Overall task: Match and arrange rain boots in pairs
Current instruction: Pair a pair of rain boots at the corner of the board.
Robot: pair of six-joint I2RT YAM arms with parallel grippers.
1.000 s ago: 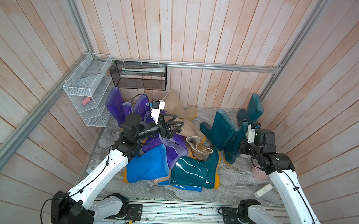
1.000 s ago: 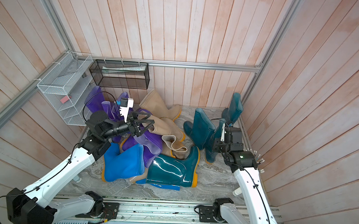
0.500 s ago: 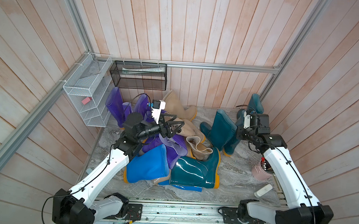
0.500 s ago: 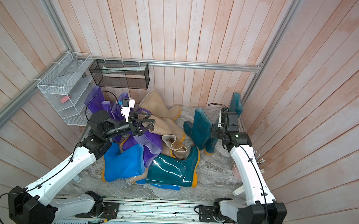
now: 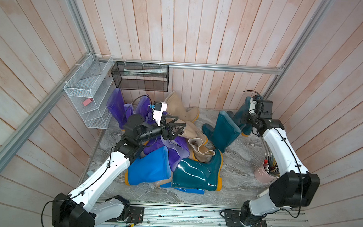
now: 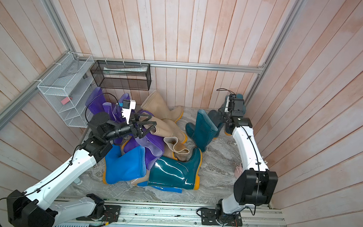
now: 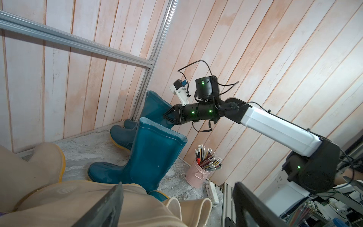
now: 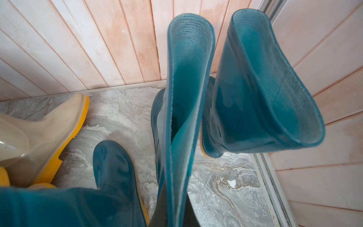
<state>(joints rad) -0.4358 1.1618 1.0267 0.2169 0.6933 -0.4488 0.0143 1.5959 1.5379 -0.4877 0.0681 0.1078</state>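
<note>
Right jaws: pinched shut on the cuff of the held teal boot (image 8: 188, 88), squashing its shaft flat. I cannot tell whether its sole touches the table (image 5: 238, 165).
Left jaws: spread wide with nothing in them, hanging over a beige boot (image 6: 171, 128) on the heap, toward 12 o'clock from the table's middle (12 being the back wall).
Teal boots: four. The held one is far out at 2 o'clock, just beside the corner teal boot (image 8: 265, 94). The front teal boot (image 5: 225, 129) stands upright at 8 o'clock from those two. The lying teal boot (image 5: 196, 173) is on its side at 5 o'clock.
Blue boots: two. The blue boot (image 5: 149, 170) lies at 8 o'clock. The second blue boot (image 5: 191, 190) shows only as a strip under the lying teal one.
Beige boots: three I can count, running from the back wall at 12 o'clock into the heap.
Purple boots (image 5: 113, 105): at least four, at 10 o'clock and in the heap. The pile hides any others.
Around the edges: one pink cup (image 5: 263, 174) of pencils at 3 o'clock, one white wire basket (image 5: 84, 95) on the wall at 10 o'clock, one black mesh basket (image 5: 139, 79) at 11 o'clock.
Since a second ago: the right arm (image 5: 282, 150) has stretched out toward the corner. It has carried its boot from beside the front teal boot to beside the corner one. The left arm (image 5: 108, 168), its wide jaws and the heap have not moved.
</note>
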